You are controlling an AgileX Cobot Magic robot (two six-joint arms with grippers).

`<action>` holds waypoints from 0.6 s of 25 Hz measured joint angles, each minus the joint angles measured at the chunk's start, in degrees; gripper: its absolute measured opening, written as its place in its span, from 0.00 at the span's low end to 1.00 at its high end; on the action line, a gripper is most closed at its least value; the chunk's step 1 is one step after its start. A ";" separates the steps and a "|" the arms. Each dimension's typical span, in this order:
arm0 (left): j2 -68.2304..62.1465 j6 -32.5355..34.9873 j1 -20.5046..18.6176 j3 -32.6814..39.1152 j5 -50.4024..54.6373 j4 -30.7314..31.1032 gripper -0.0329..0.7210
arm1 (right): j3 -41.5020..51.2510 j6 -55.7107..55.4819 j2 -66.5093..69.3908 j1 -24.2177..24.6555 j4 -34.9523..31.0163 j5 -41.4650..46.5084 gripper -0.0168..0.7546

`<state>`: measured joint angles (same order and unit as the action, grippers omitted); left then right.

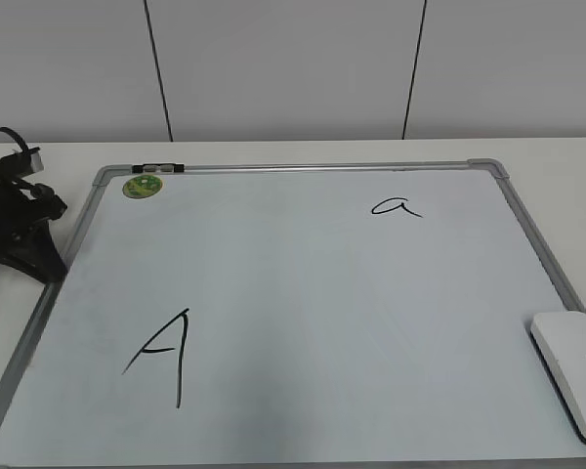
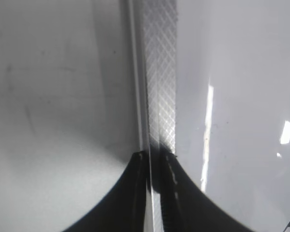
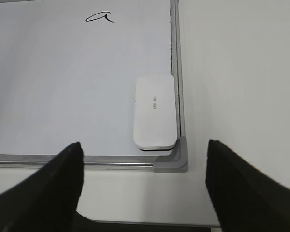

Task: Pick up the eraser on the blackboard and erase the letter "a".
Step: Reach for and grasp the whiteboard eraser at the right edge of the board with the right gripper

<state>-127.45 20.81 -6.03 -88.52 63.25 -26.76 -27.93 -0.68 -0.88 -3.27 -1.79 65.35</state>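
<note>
The white eraser [image 1: 571, 371] lies on the blackboard [image 1: 303, 293] in its near right corner, against the grey frame; it also shows in the right wrist view [image 3: 155, 112]. The small cursive letter "a" [image 1: 396, 207] is at the board's far right, and in the right wrist view [image 3: 99, 18]. My right gripper [image 3: 144, 145] is open and empty, above the table just in front of the board's corner, short of the eraser; it is out of the exterior view. My left gripper [image 1: 34, 259] is shut and empty, at the board's left frame [image 2: 159, 72].
A larger capital "A" [image 1: 166, 354] is drawn at the board's near left. A round green sticker [image 1: 143, 186] and a small dark clip [image 1: 159, 169] sit at the far left corner. White table [image 3: 241, 72] surrounds the board; a wall stands behind.
</note>
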 joint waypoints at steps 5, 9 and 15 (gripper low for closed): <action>0.00 0.00 0.00 0.00 0.00 0.00 0.09 | -1.59 0.00 3.72 0.00 0.00 -0.80 0.78; -0.04 0.00 0.00 0.00 0.00 -0.02 0.09 | -7.52 0.68 15.98 0.00 1.40 -3.88 0.78; -0.04 0.00 0.00 0.00 0.00 -0.12 0.09 | -11.74 0.98 31.85 0.00 1.79 -14.86 0.78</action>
<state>-127.50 20.81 -6.03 -88.52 63.25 -26.88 -39.68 0.30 30.97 -3.27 0.00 50.49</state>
